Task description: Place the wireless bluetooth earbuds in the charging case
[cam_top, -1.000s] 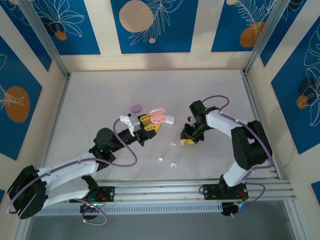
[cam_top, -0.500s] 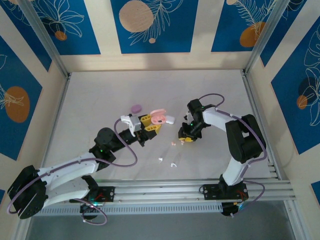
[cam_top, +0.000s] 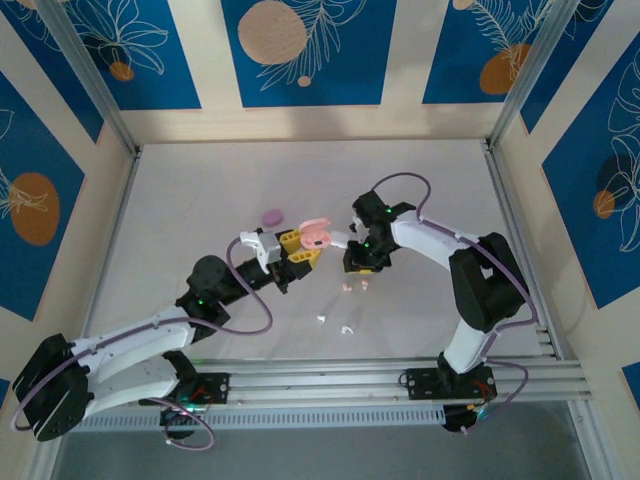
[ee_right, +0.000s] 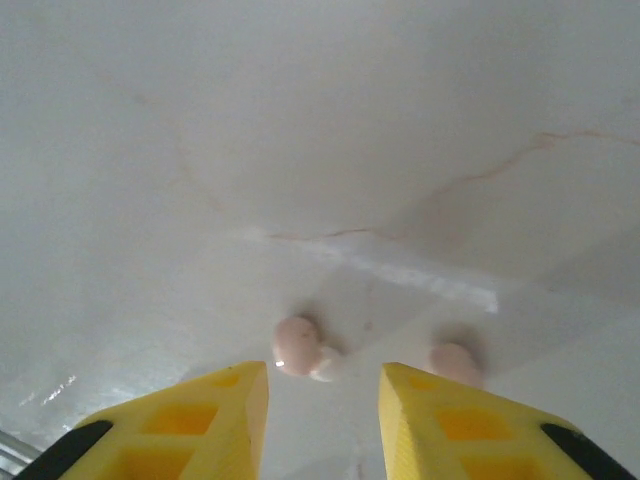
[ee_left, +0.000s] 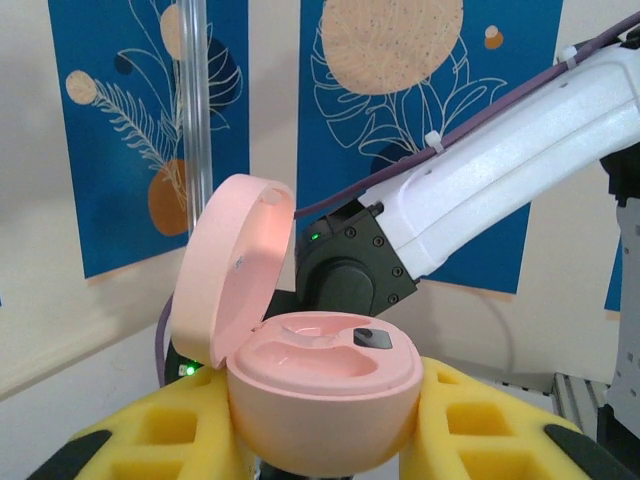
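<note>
The pink charging case (ee_left: 320, 385) stands upright with its lid (ee_left: 232, 272) hinged open, and its two wells look bare. My left gripper (ee_left: 322, 420) is shut on the case's base, one yellow finger on each side; from above the gripper (cam_top: 306, 245) holds it over the table's middle. Two pink earbuds (ee_right: 298, 346) (ee_right: 452, 362) lie on the white table just ahead of my right gripper (ee_right: 323, 390). That gripper is open with nothing between its fingers. In the top view the right gripper (cam_top: 358, 262) hovers right of the case, just above the pink earbuds (cam_top: 349, 286).
A lilac case (cam_top: 271, 216) lies behind the left gripper, and a white case (cam_top: 339, 239) sits right beside the pink one. Two white earbuds (cam_top: 321, 319) (cam_top: 345, 329) lie nearer the arm bases. The right arm's forearm (ee_left: 500, 180) fills the space behind the pink case.
The right gripper has swung left and slightly away from the bases, ending close beside the held pink case. The left arm and case have stayed still.
</note>
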Tool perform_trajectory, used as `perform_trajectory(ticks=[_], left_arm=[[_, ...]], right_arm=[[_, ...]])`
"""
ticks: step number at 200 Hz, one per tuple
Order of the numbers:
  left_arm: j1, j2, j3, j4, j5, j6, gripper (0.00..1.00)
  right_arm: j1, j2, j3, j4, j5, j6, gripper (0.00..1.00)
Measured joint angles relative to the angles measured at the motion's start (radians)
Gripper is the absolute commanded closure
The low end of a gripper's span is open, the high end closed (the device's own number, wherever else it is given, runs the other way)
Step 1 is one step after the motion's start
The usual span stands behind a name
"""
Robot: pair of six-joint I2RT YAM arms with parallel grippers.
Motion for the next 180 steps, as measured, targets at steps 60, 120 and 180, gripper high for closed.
perform_trajectory(ticks=[60, 120, 180], left_arm=[[0.0, -0.1, 0.0, -0.052, -0.026, 0.026, 0.77], [0.0, -0.135, 0.0, -0.092, -0.037, 0.043, 0.77], [0.0, -0.135, 0.0, -0.106, -0.037, 0.045, 0.76]], right_arm=[[0.078, 0.104, 0.053, -0.045, 0.028, -0.027, 0.67], [0.107, 0.156, 0.105, -0.092, 0.067, -0.052, 0.66], [0.13, 0.214, 0.137, -0.12, 0.086, -0.082, 0.7]])
